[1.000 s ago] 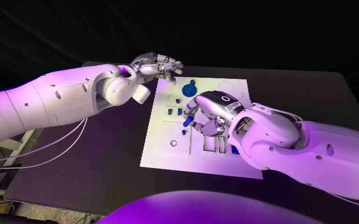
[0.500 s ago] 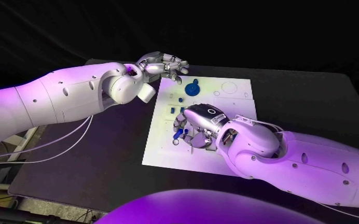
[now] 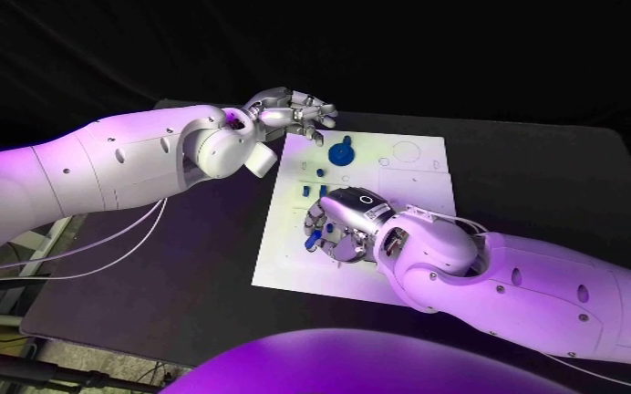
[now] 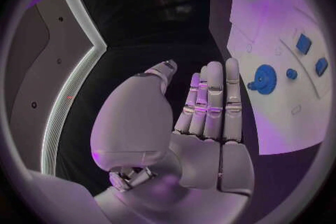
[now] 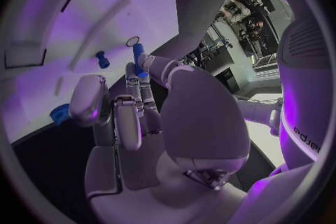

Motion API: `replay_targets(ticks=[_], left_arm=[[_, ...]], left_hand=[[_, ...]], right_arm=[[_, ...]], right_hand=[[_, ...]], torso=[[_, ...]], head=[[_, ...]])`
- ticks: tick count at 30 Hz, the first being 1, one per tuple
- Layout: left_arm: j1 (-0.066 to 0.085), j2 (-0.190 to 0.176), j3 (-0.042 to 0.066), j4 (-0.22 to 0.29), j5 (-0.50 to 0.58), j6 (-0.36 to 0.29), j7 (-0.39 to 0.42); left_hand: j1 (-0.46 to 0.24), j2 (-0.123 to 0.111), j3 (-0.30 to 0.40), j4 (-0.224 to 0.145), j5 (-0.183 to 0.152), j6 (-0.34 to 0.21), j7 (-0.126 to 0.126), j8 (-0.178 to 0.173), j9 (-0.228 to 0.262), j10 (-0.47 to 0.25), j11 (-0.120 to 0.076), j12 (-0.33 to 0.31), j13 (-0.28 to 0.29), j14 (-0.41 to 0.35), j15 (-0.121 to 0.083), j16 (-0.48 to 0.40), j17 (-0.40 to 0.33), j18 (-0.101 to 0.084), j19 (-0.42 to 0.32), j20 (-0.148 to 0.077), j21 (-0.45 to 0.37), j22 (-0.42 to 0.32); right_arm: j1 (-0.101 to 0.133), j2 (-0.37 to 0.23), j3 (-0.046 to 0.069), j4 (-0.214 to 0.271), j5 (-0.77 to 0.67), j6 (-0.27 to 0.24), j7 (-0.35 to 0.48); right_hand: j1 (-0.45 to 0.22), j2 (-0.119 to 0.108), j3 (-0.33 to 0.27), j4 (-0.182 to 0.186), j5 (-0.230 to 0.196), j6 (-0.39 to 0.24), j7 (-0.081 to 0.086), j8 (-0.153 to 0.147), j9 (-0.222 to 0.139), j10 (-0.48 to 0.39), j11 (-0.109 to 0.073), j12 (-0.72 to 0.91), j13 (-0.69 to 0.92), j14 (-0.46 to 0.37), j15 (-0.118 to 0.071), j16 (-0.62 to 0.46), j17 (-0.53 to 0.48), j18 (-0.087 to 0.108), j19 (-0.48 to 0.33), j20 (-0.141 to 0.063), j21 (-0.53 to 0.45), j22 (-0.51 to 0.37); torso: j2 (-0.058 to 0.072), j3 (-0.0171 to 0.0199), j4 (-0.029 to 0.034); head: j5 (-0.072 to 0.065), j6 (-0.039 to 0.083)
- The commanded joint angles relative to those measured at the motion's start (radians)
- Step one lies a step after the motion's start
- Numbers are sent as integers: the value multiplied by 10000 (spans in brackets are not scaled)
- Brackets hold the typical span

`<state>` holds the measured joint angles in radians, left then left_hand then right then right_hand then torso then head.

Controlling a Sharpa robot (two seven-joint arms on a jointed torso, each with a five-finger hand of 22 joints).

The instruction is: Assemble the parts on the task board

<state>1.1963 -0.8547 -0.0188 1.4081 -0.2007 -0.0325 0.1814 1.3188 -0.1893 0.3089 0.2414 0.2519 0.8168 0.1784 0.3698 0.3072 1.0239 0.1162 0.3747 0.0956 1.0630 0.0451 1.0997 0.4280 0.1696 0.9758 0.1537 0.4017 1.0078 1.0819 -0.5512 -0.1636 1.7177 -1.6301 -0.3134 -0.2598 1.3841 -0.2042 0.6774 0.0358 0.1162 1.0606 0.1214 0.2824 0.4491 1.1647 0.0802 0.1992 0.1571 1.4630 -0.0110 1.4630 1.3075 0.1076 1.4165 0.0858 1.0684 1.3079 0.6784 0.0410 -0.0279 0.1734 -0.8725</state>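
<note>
A black table fills the lower half of the head view, its far edge running across the middle of the frame. Behind it, the upper half of the frame is a dark backdrop, apparently black cloth. Thin pale cables hang at the left edge, over the table's corner. Violet light falls over the scene. At the upper right of the right wrist view lies a brightly lit room with cluttered equipment, too small to identify.
</note>
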Motion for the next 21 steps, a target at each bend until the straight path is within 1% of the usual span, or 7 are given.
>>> replay_targets(ticks=[1,10,16,19,21], left_arm=[[6,14,6,35,47,195,14],[6,3,6,37,39,204,-4],[6,7,6,43,25,228,-18],[6,3,6,47,19,239,-30],[6,1,6,49,16,244,-37]], left_hand=[[-1,63,-62,19,-56,-88,-4,-43,16,-78,-1,-49,11,-46,54,46,10,103,23,50,-43,-14],[14,79,-75,27,-74,-91,-6,-44,20,-71,-4,-44,20,-41,51,51,12,105,27,50,-42,-18],[21,84,-82,30,-80,-92,-7,-45,22,-71,-5,-43,24,-41,51,52,12,105,29,50,-42,-19],[21,84,-82,30,-80,-92,-7,-45,22,-71,-5,-43,24,-41,51,52,12,105,29,50,-42,-19],[21,84,-82,30,-80,-92,-7,-45,22,-71,-5,-43,24,-41,51,52,12,105,29,50,-42,-19]], right_arm=[[-39,56,-13,-61,-138,358,-11],[-63,69,-30,-139,-279,476,-156],[-68,136,-35,-164,-421,627,-270],[-71,157,-38,-155,-535,653,-337],[-73,163,-39,-149,-577,662,-357]], right_hand=[[-26,81,31,-43,59,9,55,23,-15,270,-188,31,217,571,-59,38,232,-102,-32,-16,-35,832],[-32,83,34,-46,60,7,55,25,-10,269,-188,29,219,566,-58,28,210,-98,-39,-16,-57,825],[-72,77,35,-54,56,-9,60,27,8,262,-182,19,227,565,-53,27,207,-98,-43,-13,-63,828],[-89,76,35,-56,51,-16,61,28,15,258,-180,15,230,562,-51,20,192,-94,-49,-12,-83,822],[-89,76,35,-56,51,-16,61,28,15,258,-180,15,230,562,-51,20,192,-94,-49,-12,-83,822]], torso=[[-1,4,4],[-3,0,-8],[-1,5,11],[2,0,14],[-2,-2,2]], head=[[23,-1],[27,-1],[29,-1],[29,-1],[31,-1]])
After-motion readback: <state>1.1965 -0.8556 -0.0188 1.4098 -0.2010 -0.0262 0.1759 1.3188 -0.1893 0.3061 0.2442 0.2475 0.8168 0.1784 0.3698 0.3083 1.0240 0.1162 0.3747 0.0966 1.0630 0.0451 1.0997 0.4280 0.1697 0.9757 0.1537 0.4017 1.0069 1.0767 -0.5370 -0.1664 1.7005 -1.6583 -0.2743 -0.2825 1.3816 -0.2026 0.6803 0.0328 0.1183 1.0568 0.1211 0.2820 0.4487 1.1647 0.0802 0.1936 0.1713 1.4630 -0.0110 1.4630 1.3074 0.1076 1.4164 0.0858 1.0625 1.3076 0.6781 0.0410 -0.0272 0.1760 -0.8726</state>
